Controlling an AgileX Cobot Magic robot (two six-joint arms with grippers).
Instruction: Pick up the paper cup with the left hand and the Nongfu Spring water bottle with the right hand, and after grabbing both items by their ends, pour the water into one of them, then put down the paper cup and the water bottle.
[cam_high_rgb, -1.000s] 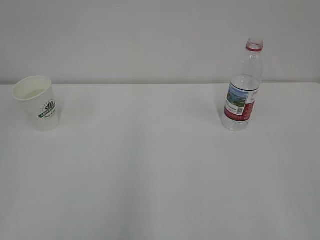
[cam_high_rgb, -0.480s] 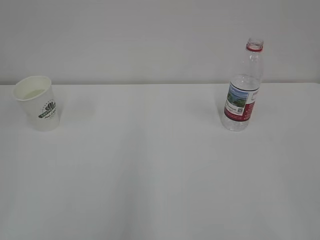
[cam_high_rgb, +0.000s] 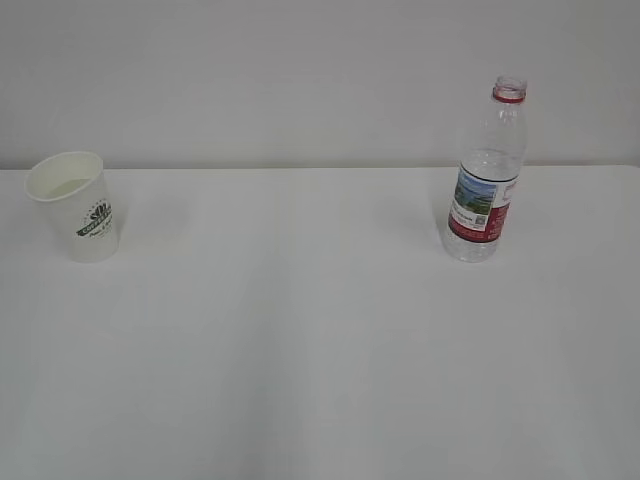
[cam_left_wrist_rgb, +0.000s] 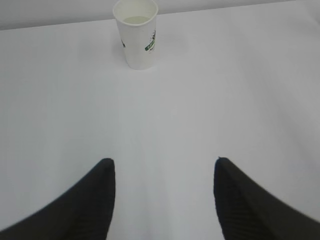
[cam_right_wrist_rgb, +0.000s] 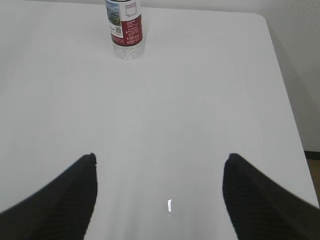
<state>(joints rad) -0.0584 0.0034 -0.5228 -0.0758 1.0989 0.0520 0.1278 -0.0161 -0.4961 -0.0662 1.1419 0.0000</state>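
Note:
The white paper cup (cam_high_rgb: 74, 206) with a dark green logo stands upright at the far left of the white table (cam_high_rgb: 300, 330); liquid shows in its bottom. In the left wrist view the paper cup (cam_left_wrist_rgb: 137, 34) is far ahead of my left gripper (cam_left_wrist_rgb: 163, 161), which is open and empty over bare table. The Nongfu Spring water bottle (cam_high_rgb: 487, 175) stands upright and uncapped at the right, with clear water in its lower part. From the right wrist the water bottle (cam_right_wrist_rgb: 126, 27) is far ahead and left of my right gripper (cam_right_wrist_rgb: 160, 156), open and empty. Neither gripper shows in the exterior view.
The table's right edge and rounded far corner (cam_right_wrist_rgb: 265, 22) show in the right wrist view, with floor beyond. A plain pale wall (cam_high_rgb: 300, 70) rises behind the table. A small bright glint (cam_right_wrist_rgb: 169, 205) lies on the tabletop between the right fingers.

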